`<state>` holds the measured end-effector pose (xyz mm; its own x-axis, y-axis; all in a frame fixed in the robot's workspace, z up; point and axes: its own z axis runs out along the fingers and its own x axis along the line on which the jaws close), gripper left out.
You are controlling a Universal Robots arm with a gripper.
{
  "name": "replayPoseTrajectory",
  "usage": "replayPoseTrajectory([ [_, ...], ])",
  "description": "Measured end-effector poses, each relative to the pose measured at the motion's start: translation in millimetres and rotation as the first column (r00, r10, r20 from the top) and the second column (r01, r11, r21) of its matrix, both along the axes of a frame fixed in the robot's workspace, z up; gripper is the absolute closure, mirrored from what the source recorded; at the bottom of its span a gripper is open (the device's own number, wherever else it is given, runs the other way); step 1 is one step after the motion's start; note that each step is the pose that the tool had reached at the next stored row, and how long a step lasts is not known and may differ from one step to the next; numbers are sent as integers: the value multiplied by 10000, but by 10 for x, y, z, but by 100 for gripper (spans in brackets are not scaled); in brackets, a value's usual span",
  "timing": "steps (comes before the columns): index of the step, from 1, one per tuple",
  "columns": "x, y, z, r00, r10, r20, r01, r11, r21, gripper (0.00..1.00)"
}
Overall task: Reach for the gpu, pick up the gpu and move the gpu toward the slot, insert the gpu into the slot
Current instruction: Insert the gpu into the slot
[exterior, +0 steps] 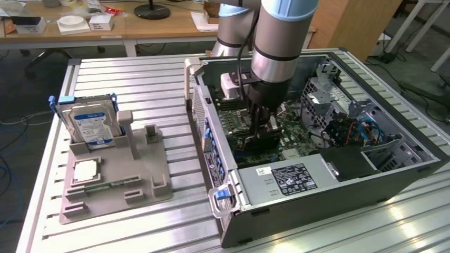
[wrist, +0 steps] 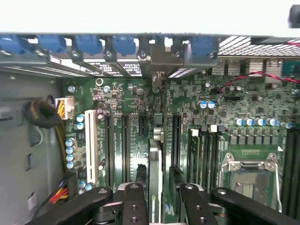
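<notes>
on a slatted metal table (exterior: 126,79) lies an open computer case (exterior: 338,200). inside it the gripper (wrist: 158,199), fingers part open on either side of the gpu (wrist: 154,159), does not yet hold the card, which stands edge-on, upright against the motherboard (wrist: 126,98).

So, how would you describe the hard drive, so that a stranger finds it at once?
Find the open computer case on the slatted table; on the exterior view's left of it lies a grey tray. The hard drive stands upright at its far end: the only silver box with a blue label.
</notes>
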<state>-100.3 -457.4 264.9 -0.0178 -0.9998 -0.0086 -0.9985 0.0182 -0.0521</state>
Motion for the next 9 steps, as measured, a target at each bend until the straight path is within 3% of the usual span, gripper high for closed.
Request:
replayPoseTrajectory([
  [4, 0, 0, 14, 10000, 0, 15, 0, 10000, 1, 68],
  [6, 0, 0, 15, 10000, 0, 14, 0, 10000, -1, 80],
  [7, 0, 0, 15, 10000, 0, 14, 0, 10000, 0, 80],
  [9, 0, 0, 15, 10000, -1, 14, 1, 10000, -1, 90],
])
